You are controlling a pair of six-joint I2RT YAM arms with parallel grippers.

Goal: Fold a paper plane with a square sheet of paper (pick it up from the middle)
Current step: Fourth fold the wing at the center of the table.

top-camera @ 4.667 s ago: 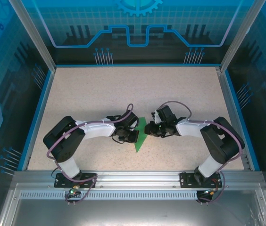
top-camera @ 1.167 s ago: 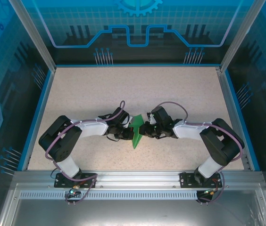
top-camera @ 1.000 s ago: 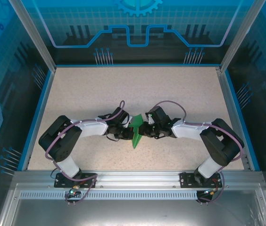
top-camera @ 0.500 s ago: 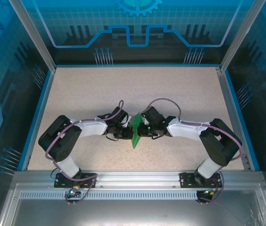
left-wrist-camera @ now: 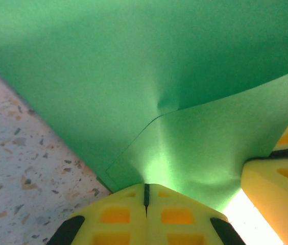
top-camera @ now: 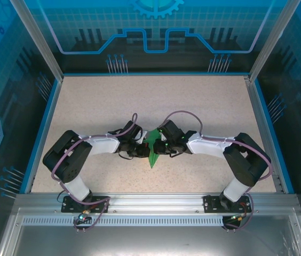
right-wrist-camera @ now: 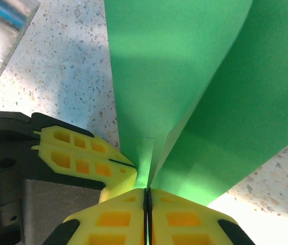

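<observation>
Your left gripper is pressed together on an edge of the folded green paper. Your right gripper pinches the same paper at its crease, and the two flaps spread apart beyond its fingertips. Both grippers meet nearly tip to tip near the middle of the speckled table, with the paper between them and its narrow end pointing toward the arm bases.

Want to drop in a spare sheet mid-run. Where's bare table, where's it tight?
Free: the far half of the table, from the back wall to the left arm and right arm; also the near strip between their bases, below the tip of the green paper. Tight: mid-table, where left gripper and right gripper both pinch the paper, nose to nose.
</observation>
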